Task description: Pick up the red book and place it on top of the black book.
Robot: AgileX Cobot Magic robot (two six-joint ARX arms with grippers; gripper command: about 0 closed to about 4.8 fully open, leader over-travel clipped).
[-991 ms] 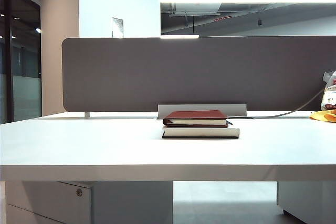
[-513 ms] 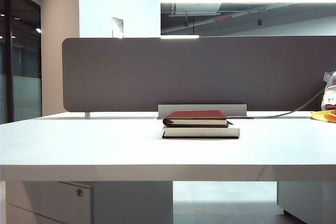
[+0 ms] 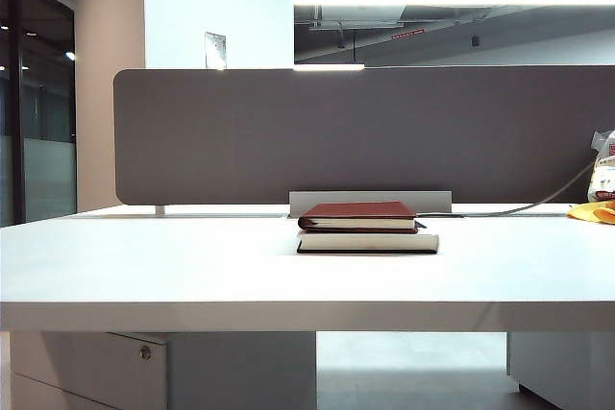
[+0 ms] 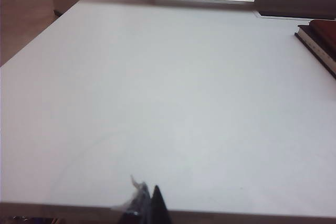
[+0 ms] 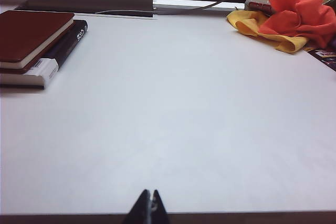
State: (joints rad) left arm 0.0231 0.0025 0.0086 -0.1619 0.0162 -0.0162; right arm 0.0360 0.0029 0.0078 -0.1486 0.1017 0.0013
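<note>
Left gripper (image 4: 147, 205): parked at the near edge of the white table (image 3: 144, 266), left of the books, fingertips pressed together and holding nothing.
Table: broad and white, backed by a grey divider panel (image 3: 365, 132) along its far side.
Red book (image 3: 357, 215): lies flat on top of the black book (image 3: 367, 242) near the table's far middle, just before a grey bracket (image 3: 370, 200) at the panel's foot.
Black book: wider than the red one, white page edges showing beneath it.
Right gripper (image 5: 149, 203): at the near edge, right of the books, tips closed and empty.
Far right: orange and yellow cloths (image 5: 286, 17) bunched by the panel, a cable (image 3: 538, 201) trailing toward them.
</note>
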